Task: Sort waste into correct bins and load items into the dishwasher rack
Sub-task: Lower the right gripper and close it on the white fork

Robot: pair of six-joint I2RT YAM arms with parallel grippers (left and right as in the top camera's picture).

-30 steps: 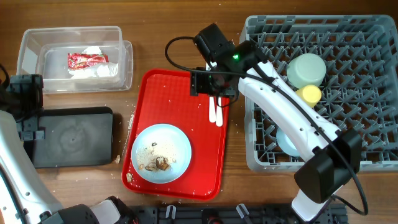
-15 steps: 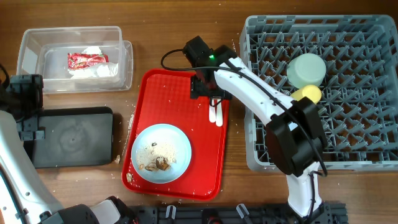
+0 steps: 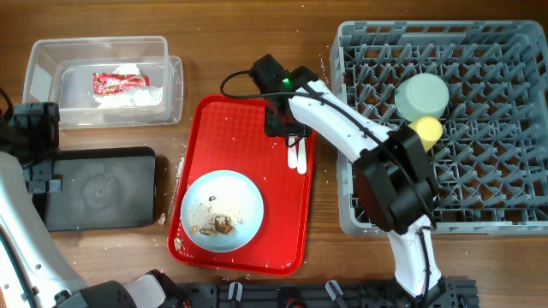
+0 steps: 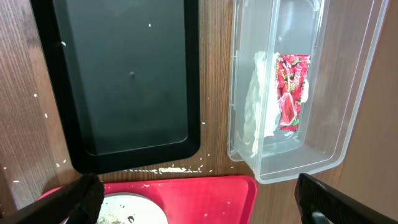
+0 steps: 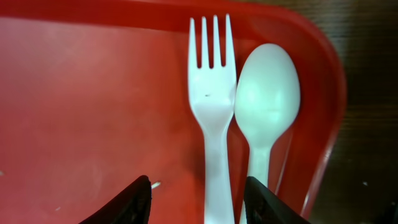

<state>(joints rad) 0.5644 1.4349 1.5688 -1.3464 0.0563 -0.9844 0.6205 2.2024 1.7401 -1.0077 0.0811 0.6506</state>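
Observation:
A white fork (image 5: 211, 93) and a white spoon (image 5: 266, 106) lie side by side at the right edge of the red tray (image 3: 282, 222). My right gripper (image 5: 198, 193) is open low over them, with the fork handle between its fingers; it also shows in the overhead view (image 3: 287, 128). A light blue plate (image 3: 222, 210) with brown scraps sits on the tray. The clear tub (image 3: 103, 81) holds a red wrapper (image 4: 291, 90) and a napkin (image 4: 256, 106). My left gripper (image 4: 199, 199) is open and empty, high above the black tray (image 4: 124, 81).
The grey rack (image 3: 479, 171) at the right holds a pale green bowl (image 3: 423, 94) and a yellow cup (image 3: 425, 130). My right arm crosses the rack's left side. White crumbs lie on the wood between the black tray and the red tray.
My right gripper has come down over the fork and spoon, and its arm has folded in over the rack's left side. The left arm has not moved.

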